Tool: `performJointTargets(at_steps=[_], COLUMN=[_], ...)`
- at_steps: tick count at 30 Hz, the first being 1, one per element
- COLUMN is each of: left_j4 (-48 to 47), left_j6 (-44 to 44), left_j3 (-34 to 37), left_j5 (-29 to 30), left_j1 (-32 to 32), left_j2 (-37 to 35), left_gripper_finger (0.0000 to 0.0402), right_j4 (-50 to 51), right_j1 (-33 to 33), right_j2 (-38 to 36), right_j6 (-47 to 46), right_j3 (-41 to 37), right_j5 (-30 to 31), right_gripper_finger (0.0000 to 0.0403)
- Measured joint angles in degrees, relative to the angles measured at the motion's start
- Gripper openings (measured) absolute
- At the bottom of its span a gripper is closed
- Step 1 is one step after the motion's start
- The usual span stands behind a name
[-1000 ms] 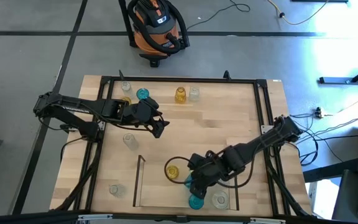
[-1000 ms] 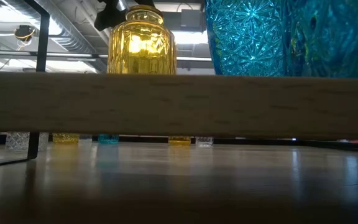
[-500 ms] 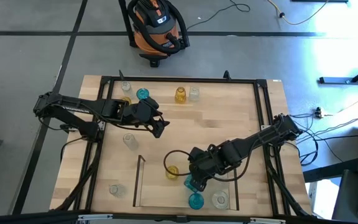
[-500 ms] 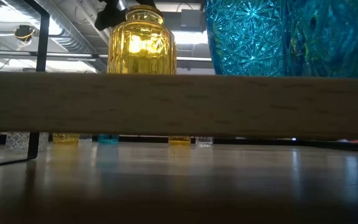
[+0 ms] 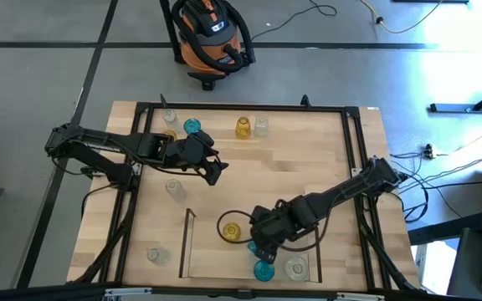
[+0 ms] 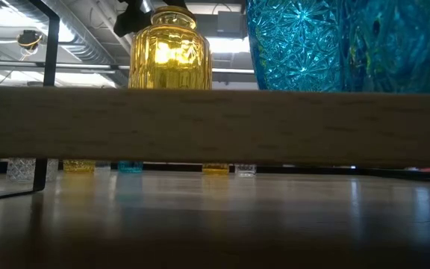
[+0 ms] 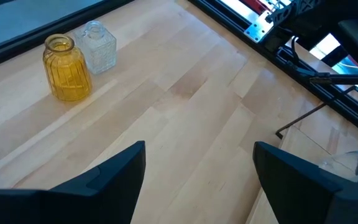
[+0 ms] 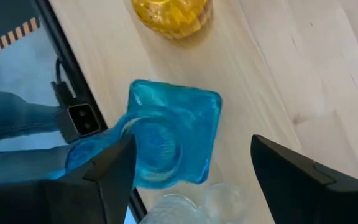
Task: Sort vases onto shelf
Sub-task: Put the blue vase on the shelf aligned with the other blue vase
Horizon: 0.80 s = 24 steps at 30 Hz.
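High view: right gripper (image 5: 260, 245) is low over the shelf (image 5: 186, 251), right above a squarish teal vase (image 5: 254, 246), with a yellow vase (image 5: 232, 231) just beside it. A round teal vase (image 5: 264, 270) and a clear vase (image 5: 295, 268) sit nearer the shelf's front edge. Left gripper (image 5: 216, 170) hangs mid-table, fingers apart, nothing in them. More vases line the far edge; two clear ones stand left of the shelf.

Low view: yellow vase (image 6: 170, 51) and teal vase (image 6: 349, 45) stand on the shelf board (image 6: 215, 123).

Left wrist view: fingers spread, empty; yellow vase (image 7: 67, 68) and clear vase (image 7: 98, 46) close together, well ahead.

Right wrist view: fingers spread wide, squarish teal vase (image 8: 173, 134) between them, not pinched.
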<state>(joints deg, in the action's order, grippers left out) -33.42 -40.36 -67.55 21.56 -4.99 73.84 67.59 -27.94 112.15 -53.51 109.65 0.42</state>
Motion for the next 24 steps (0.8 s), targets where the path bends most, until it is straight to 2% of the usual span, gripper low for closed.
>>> performJointTargets(at_steps=[5,8,13,20,22,24], left_j4=[-0.03,-0.03,-0.02,0.02,0.02,0.02], left_j6=[0.0,0.0,0.0,0.0,0.0,0.0], left_j3=[0.0,0.0,0.0,0.0,0.0,0.0], left_j5=[-0.01,0.0,0.0,0.0,0.0,0.0], left_j1=[0.0,0.0,0.0,-0.02,-0.01,-0.01], left_j2=[0.0,0.0,0.0,0.0,0.0,0.0], left_gripper_finger=[0.0289,0.0289,0.0289,0.0289,0.0289,0.0289], right_j4=[0.02,0.04,0.05,-0.11,-0.26,-0.4], right_j1=[0.27,0.26,0.28,0.28,0.28,0.28], right_j2=[1.77,2.08,2.08,2.08,2.08,2.08], right_j6=[-0.01,-0.01,-1.65,-6.55,-7.66,-8.94], right_j3=[-0.02,-0.02,-0.02,-0.02,-0.02,0.0], right_j5=[-1.32,-1.5,-1.53,-3.02,-3.14,-3.14], right_gripper_finger=[0.0273,0.0253,0.0177,0.0032,0.0011,0.0018])
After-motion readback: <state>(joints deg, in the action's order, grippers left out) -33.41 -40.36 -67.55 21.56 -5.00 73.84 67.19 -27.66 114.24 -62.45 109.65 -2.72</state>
